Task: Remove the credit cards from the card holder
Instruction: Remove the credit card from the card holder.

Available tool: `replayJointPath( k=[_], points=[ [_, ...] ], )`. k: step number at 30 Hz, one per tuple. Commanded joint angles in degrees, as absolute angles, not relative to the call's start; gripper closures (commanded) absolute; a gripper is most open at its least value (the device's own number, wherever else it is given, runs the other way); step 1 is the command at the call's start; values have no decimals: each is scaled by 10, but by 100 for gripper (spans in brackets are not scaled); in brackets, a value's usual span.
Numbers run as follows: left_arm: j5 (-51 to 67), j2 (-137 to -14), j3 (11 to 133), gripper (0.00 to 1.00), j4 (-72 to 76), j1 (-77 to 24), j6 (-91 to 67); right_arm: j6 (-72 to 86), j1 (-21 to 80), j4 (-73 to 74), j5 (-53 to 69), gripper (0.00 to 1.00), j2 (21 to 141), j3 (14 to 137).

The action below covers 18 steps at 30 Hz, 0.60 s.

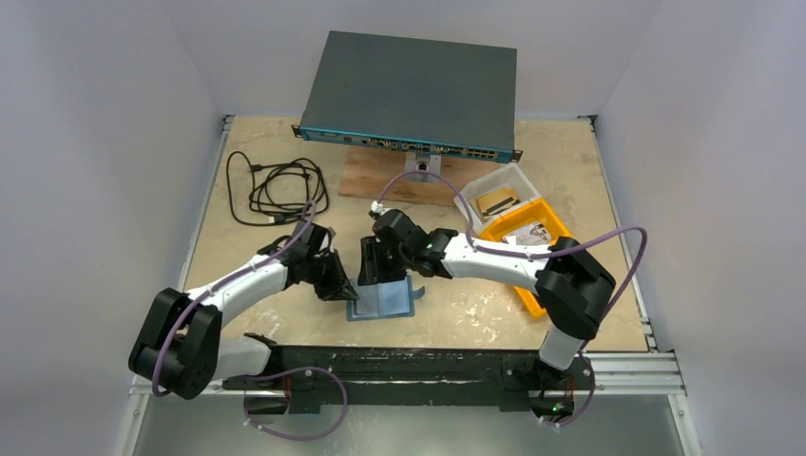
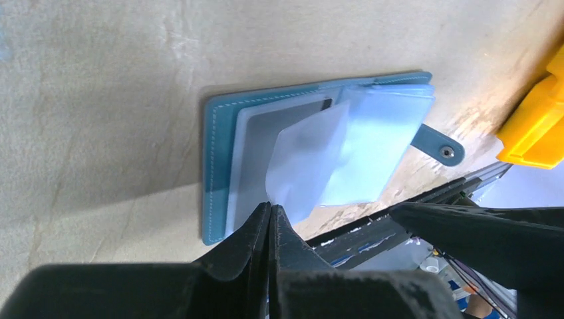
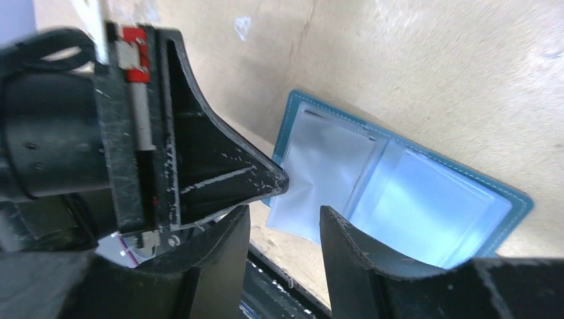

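The teal card holder lies open on the table between the arms, its clear pockets up and its snap tab to one side. My left gripper is shut on the corner of one of the holder's clear pocket pages, fingertips together. My right gripper hovers open and empty just above the holder. Its jaws frame the page's free edge, apart from it. Any cards are hidden in the pockets.
An orange bin and a clear tub stand at the right. A grey network switch on a wooden board is at the back, a black cable at the back left. The black front rail lies close in front of the holder.
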State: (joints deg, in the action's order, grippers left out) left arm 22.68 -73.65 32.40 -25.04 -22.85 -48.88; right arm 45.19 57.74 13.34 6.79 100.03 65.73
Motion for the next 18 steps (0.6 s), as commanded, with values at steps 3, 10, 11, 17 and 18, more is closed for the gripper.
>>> replayJointPath(
  k=[3,10,11,17,18],
  points=[
    [245,-704,354,100,-247,-245,-481,445,571,191,1,56,940,681],
    [243,-733,392,100,-234,-282,-498,458,556,232,-71,55,868,643],
    [240,-740,398,100,-233,-290,-501,460,553,235,-78,55,856,631],
    [229,-792,439,87,-217,-338,-521,469,538,252,-94,54,802,590],
    [226,-802,448,85,-215,-345,-523,471,537,255,-97,54,792,585]
  ],
)
